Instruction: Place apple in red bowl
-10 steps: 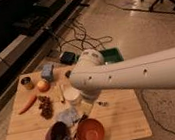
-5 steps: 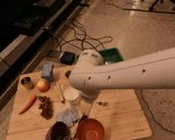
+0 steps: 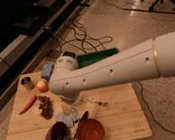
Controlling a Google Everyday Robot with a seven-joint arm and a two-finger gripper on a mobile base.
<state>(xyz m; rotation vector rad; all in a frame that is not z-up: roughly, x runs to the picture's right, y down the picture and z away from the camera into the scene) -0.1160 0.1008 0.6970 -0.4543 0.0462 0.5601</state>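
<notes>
Apple (image 3: 42, 85), small, round, yellow-orange, sits on the pale wooden bench (image 3: 120, 115) at centre left, apart from the glossy orange-red bowl (image 3: 90, 133) at lower centre. The gripper (image 3: 71, 96), half hidden beneath the smooth white arm (image 3: 116, 69), shows no readable state.

High view down over arm (image 3: 121, 68) onto table (image 3: 119, 115), tool (image 3: 72, 119) under arm
</notes>
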